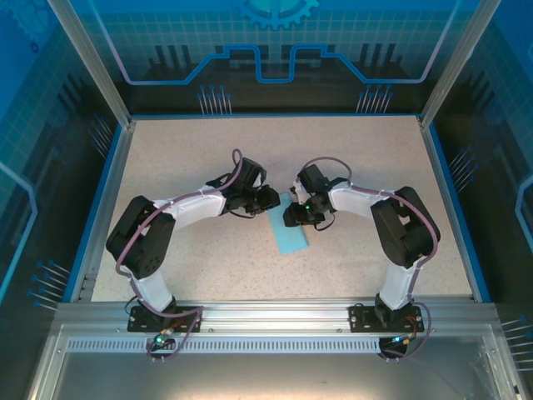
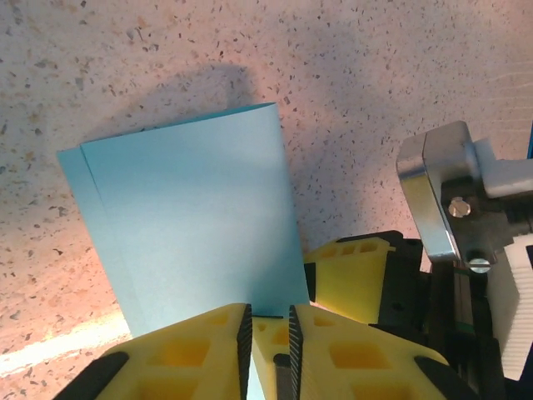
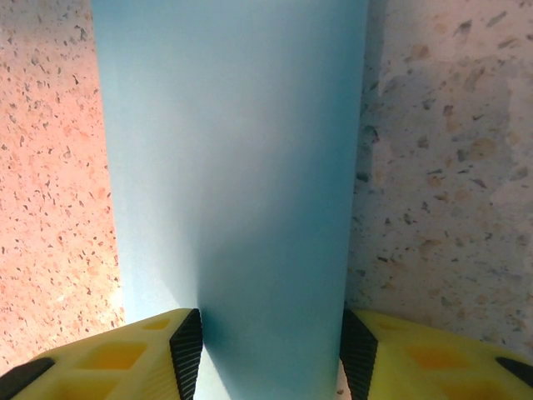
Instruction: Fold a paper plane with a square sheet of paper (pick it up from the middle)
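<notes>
The square sheet of paper (image 1: 291,237) lies on the table folded in half, a narrow light-blue rectangle between the two arms. In the left wrist view the sheet (image 2: 191,217) shows two layers, slightly offset along its left edge. My left gripper (image 1: 272,202) is at the sheet's far left corner. Its jaws (image 2: 268,332) stand a narrow gap apart over the paper's far edge and clamp nothing. My right gripper (image 1: 294,218) is low over the sheet's middle. In the right wrist view the gripper (image 3: 271,354) is open, with its fingers spread about the width of the sheet (image 3: 233,167).
The speckled beige table (image 1: 183,158) has blue side rails and an aluminium rail (image 1: 275,312) along its near edge. One yellow finger (image 2: 350,279) and a metal bracket (image 2: 441,192) of the right arm sit close beside my left gripper.
</notes>
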`<move>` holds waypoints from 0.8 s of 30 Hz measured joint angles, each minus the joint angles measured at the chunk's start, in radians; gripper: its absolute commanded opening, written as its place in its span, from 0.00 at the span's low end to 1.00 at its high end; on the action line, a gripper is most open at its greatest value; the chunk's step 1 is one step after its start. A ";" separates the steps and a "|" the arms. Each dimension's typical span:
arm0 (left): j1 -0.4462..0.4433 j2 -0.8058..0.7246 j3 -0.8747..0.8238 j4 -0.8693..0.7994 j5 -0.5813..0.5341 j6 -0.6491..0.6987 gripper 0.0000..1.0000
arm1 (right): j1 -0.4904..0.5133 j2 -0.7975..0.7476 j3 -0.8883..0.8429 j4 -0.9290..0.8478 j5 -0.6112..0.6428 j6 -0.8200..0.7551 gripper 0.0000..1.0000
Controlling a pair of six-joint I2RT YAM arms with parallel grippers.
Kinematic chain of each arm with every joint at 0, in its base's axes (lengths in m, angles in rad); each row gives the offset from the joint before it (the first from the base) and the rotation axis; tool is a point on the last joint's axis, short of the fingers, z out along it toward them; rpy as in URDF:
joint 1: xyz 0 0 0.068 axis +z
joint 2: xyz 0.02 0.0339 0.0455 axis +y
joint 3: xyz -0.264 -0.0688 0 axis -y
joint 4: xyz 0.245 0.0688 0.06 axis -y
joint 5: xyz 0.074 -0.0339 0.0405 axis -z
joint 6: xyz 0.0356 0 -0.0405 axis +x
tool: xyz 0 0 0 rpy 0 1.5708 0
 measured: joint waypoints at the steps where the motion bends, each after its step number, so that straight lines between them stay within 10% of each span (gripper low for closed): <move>1: 0.000 0.000 -0.003 0.000 0.000 -0.001 0.26 | 0.002 0.001 0.001 -0.001 0.001 0.002 0.53; 24: 0.000 0.063 -0.012 0.001 -0.014 -0.004 0.31 | 0.031 0.029 0.047 -0.057 0.058 -0.029 0.54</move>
